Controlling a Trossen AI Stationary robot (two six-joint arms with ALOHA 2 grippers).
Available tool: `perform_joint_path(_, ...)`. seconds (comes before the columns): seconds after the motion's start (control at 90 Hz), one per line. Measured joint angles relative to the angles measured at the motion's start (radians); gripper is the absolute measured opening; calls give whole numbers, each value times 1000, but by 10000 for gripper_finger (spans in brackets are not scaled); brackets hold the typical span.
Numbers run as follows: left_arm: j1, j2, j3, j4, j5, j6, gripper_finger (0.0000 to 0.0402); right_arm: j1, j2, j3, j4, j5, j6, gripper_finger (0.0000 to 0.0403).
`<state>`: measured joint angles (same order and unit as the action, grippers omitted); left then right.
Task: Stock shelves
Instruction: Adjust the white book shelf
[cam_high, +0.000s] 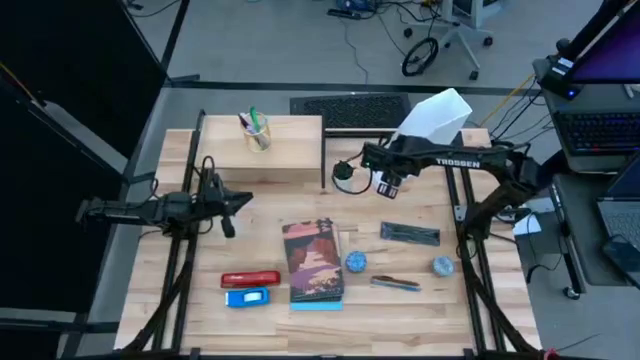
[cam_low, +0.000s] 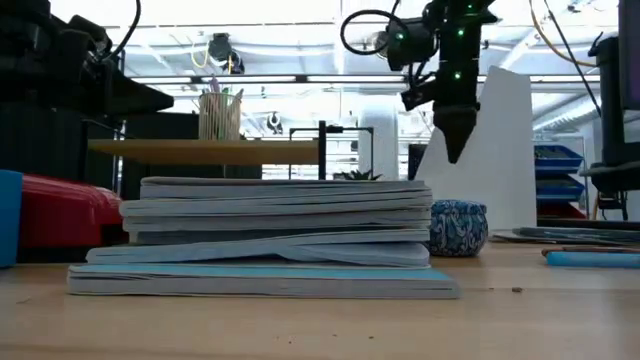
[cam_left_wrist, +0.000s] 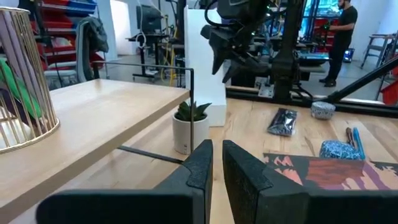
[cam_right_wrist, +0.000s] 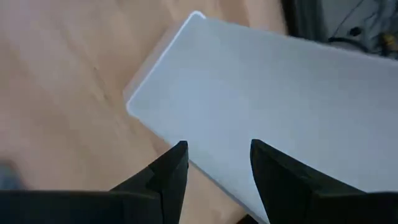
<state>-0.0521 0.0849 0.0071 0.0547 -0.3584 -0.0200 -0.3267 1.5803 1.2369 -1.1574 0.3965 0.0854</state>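
A stack of thin, soft-covered books (cam_high: 315, 262), its top cover rust-red and its bottom one pale blue, is lying at the near middle of the pale plank-wood counter (cam_high: 250, 335). A flat red case (cam_high: 250, 279) and a bright blue block (cam_high: 247, 297) are sitting just to its left. To its right are lying two small blue-and-white patterned rounds (cam_high: 356, 262), a slim pen (cam_high: 395, 284) and a dark speckled flat pouch (cam_high: 410, 234).

The left hand (cam_high: 235, 203) is hanging at the counter's left side, its two dark fingers (cam_left_wrist: 198, 171) nearly pressed together and holding nothing. The right hand (cam_high: 388, 180) is hovering high over the counter's far right, its fingers (cam_right_wrist: 168, 171) spread apart, empty, beside the smooth white box-shaped file holder (cam_high: 435, 117).

The low light-wood plank shelf on thin black metal legs (cam_high: 290, 150) is standing at the far left, carrying a gold wire cup of pencils (cam_high: 257, 130). A small green succulent in a white pot (cam_left_wrist: 189, 126) is sitting beside its leg.
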Motion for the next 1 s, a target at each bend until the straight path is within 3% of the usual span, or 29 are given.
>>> perform_joint_path(0.456, 0, 0, 0, 0, 0, 1, 22, 30, -1, 0, -279, 1, 219, 155)
perform_joint_path(0.633, 0, 0, 0, 0, 0, 1, 22, 19, -1, 0, -297, 54, 260, 155)
perform_joint_path(0.833, 0, 0, 0, 0, 0, 1, 22, 5, -8, 0, -312, 55, 288, 155)
perform_joint_path(1.0, 0, 0, 0, 0, 0, 1, 22, 59, -47, 0, -229, 20, 278, 155)
